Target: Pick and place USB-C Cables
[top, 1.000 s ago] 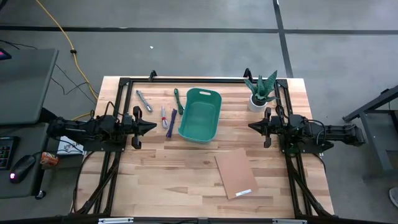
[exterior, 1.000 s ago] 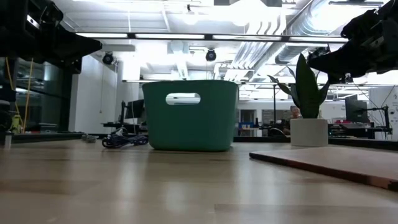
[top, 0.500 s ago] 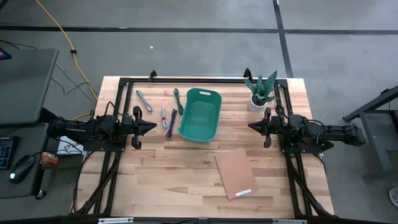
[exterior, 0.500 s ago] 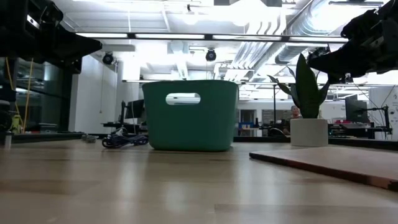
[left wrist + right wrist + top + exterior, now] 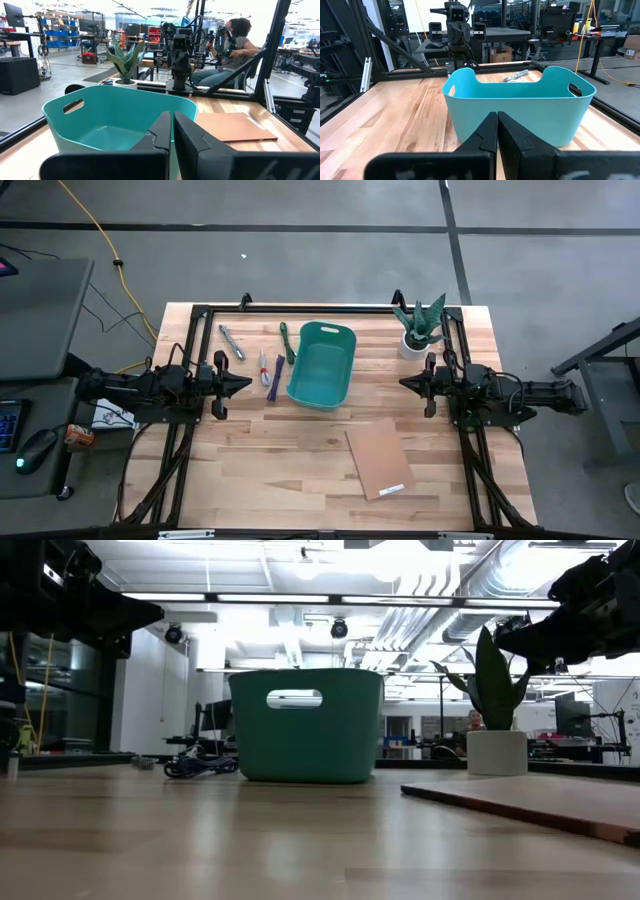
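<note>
four usb-c cables lie on the table just left of the empty teal bin. left gripper nearest, fingers pressed together; right gripper likewise, waiting. advice: open wide, descend over one bundle's middle, avoid snagging neighbours.

The teal bin stands mid-surface between the two arms, blocking a straight path across, while the four cable bundles lie just beside its left wall, with bare wooden surface between them and the left gripper. On the right, the potted plant rises near the right gripper at the far edge. The flat cardboard sheet lies on the near surface, and the black frame rails border the edges.
</note>
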Tool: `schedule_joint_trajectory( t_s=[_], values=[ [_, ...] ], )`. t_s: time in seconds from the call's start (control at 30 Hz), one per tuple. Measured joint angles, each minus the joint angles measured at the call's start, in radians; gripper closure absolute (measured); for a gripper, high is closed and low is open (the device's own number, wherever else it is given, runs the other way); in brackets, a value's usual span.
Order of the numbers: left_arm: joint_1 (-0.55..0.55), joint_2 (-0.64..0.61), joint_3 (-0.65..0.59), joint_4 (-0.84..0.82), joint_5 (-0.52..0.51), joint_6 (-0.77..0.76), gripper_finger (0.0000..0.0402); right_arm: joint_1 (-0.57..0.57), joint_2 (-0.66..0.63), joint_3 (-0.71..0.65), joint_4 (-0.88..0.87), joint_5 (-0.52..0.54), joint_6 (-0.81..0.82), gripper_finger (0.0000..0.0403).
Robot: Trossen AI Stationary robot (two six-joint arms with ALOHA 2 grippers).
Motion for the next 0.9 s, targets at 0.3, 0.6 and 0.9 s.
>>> schedule_joint_trajectory(
  t_s=[0.3,0.6,0.9],
  values=[
    [0.000,0.000,0.000,0.000,0.000,0.000,0.0401,0.000,0.000,0.000,0.000,0.000,0.000,0.0402],
    [0.000,0.000,0.000,0.000,0.000,0.000,0.0401,0.000,0.000,0.000,0.000,0.000,0.000,0.0402],
    [0.000,0.000,0.000,0.000,0.000,0.000,0.0401,0.000,0.000,0.000,0.019,0.002,-0.062,0.0402]
  ],
)
